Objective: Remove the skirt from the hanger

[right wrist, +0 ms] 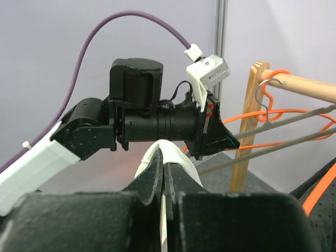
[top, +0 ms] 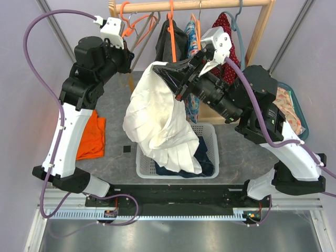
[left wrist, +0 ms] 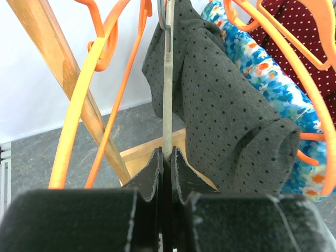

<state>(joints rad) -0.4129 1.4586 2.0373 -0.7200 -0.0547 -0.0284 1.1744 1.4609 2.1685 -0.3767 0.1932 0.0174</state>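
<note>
The white skirt hangs in loose folds from in front of the rail down over the basket. My right gripper is shut on its waistband, which shows as a white fold over the right gripper's tips. My left gripper is shut on a thin grey hanger bar, which rises straight from the left gripper's closed jaws. In the right wrist view the left gripper holds the grey hanger wires, which run to the wooden rail.
The wooden rail carries orange hangers, a dark dotted garment, and blue floral and red dotted ones. A white basket with dark clothes stands below. An orange cloth lies left and a teal bin stands right.
</note>
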